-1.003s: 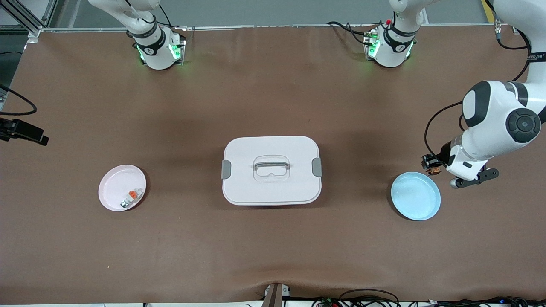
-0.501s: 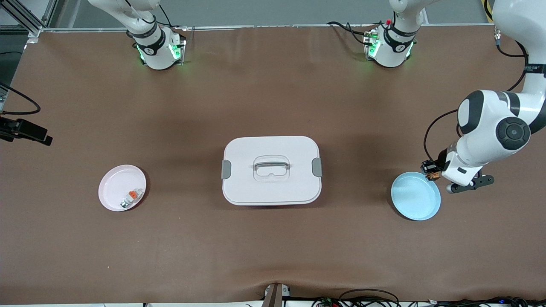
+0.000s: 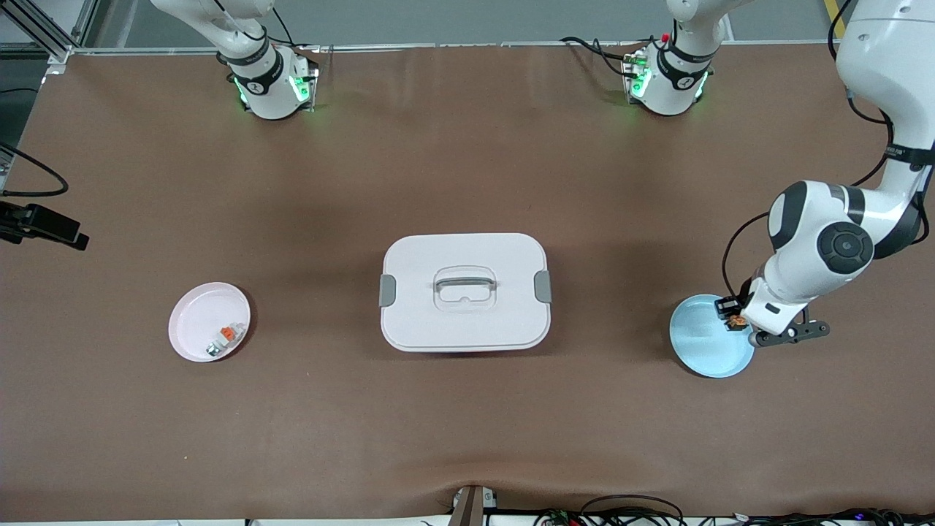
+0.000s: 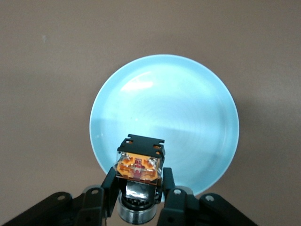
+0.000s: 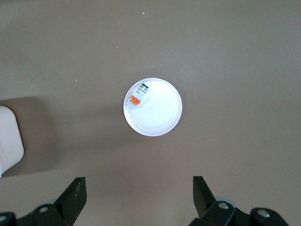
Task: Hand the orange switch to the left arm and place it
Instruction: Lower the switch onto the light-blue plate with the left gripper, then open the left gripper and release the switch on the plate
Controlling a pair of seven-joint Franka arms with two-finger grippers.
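My left gripper is shut on the orange switch, a tiny black block with an orange glowing centre, and holds it over the rim of the blue plate. In the left wrist view the switch sits between the fingers of the gripper, above the blue plate. The white box stands at the table's middle. My right gripper is open and empty, high over the table near the pink plate; it is at the left edge of the front view.
The pink plate lies toward the right arm's end of the table and holds a pale piece with an orange top and a small grey-silver piece. A corner of the box shows in the right wrist view.
My left gripper has moved with the switch from beside the blue plate to over its rim, coming lower in the front view. The rest of the table is unchanged.
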